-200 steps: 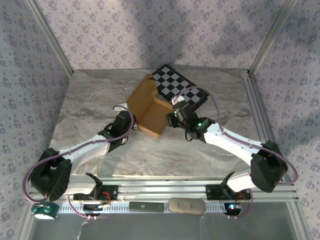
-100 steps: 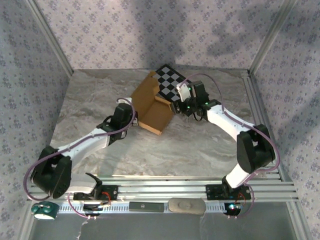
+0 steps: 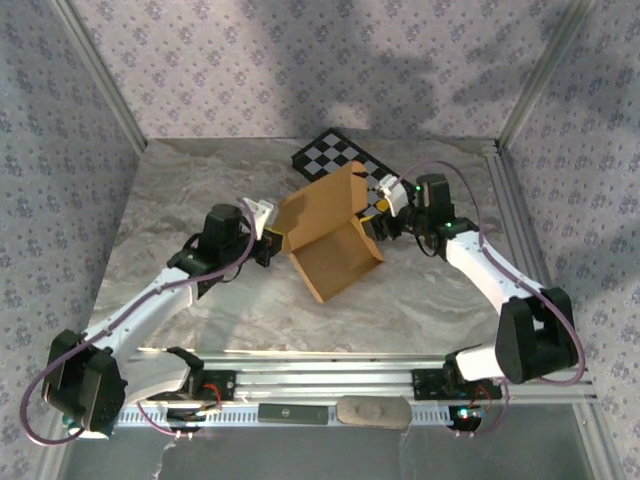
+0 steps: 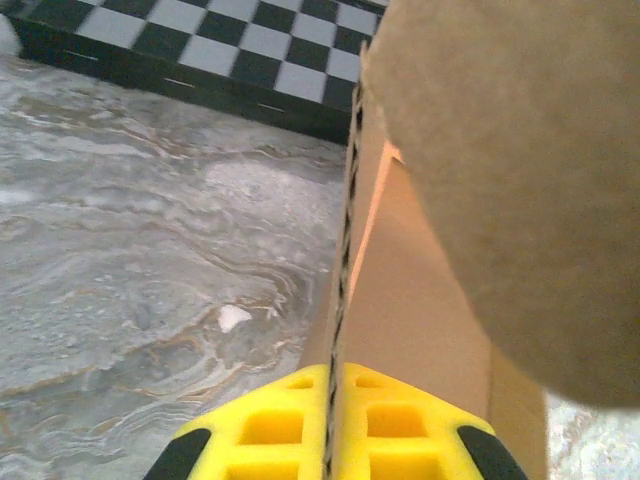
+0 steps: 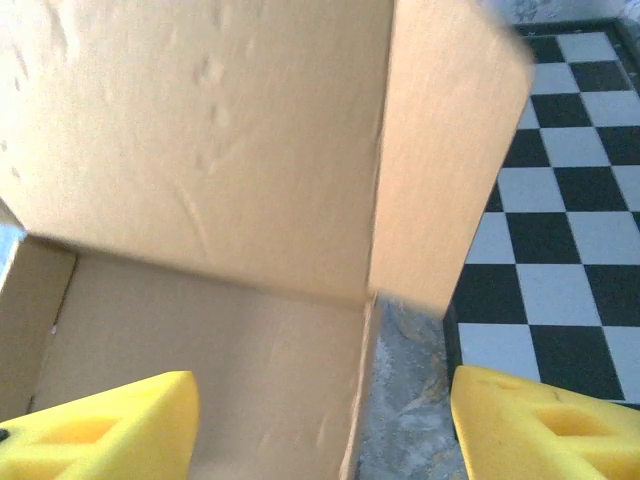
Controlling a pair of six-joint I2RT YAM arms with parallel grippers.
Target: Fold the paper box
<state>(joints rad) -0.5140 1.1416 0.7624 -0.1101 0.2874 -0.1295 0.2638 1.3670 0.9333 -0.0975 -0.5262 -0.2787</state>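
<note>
- A grey marble-look table (image 3: 190, 190) sat between purple flowery walls (image 3: 250, 70).
- The left gripper (image 3: 272, 240) reached in from the left side. Its yellow pads (image 4: 270, 432) were pressed together on a thin edge of the tan-brown cardboard paper box (image 3: 325, 235), pinching it.
- The paper box was in the middle of the table, between the two grippers. It was only half folded. One big panel stood up and leaned, and another panel lay lower on the near side.
- A flat black-and-white checkered board (image 3: 335, 155) lay on the table behind the paper box, at the far side. The box hid part of it.
- The right gripper (image 3: 374, 222) was just at the right side of the paper box. Its yellow fingers (image 5: 110, 425) were spread wide apart and pinched nothing. One cardboard edge of the box ran down between them.
</note>
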